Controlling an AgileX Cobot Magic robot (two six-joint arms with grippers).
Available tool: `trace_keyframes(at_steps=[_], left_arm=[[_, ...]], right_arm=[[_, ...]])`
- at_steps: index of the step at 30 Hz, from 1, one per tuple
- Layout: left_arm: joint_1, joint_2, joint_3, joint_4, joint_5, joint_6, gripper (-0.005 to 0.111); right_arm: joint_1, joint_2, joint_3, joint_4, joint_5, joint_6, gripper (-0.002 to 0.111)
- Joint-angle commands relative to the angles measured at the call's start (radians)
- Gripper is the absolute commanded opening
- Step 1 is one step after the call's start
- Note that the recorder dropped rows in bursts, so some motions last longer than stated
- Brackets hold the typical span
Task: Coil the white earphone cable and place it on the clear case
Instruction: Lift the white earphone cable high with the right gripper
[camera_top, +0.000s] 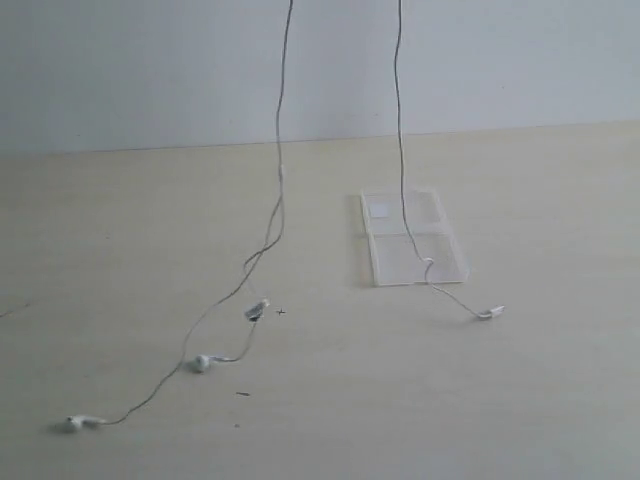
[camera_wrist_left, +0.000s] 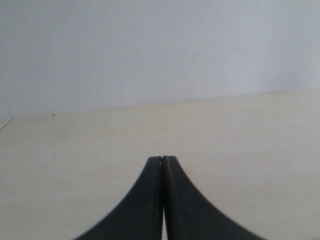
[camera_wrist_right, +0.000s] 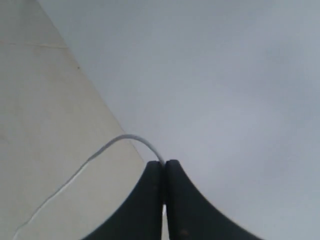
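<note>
right gripper (camera_wrist_right: 164, 162) pinches white earphone cable (camera_top: 281, 190) | left gripper (camera_wrist_left: 162, 159) pressed together, no wire seen | cable hangs mid-frame, one strand over clear case (camera_top: 445, 255) | risk: thin wire slips out, tangles

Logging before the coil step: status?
Left tool, right tool shut, only the right holding a strand up. White earphone cable uncoiled, earbuds on the table, one strand crossing the clear case. Nothing in the way.
</note>
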Motion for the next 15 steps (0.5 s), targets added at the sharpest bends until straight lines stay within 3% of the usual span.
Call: trace_keyframes(at_steps=[1, 6, 15], left_arm=[[0.002, -0.007, 0.000, 0.000, -0.150, -0.004, 0.000], [0.002, -0.007, 0.000, -0.013, -0.218, -0.033, 0.000], [0.000, -0.007, 0.000, -0.013, -0.330, -0.423, 0.000]], right_arm=[[0.001, -0.009, -0.064, 0.011, 0.006, 0.033, 0.000], [0.001, -0.007, -0.134, 0.013, 0.006, 0.077, 0.000], [0.001, -0.002, -0.250, 0.017, 0.008, 0.191, 0.000]])
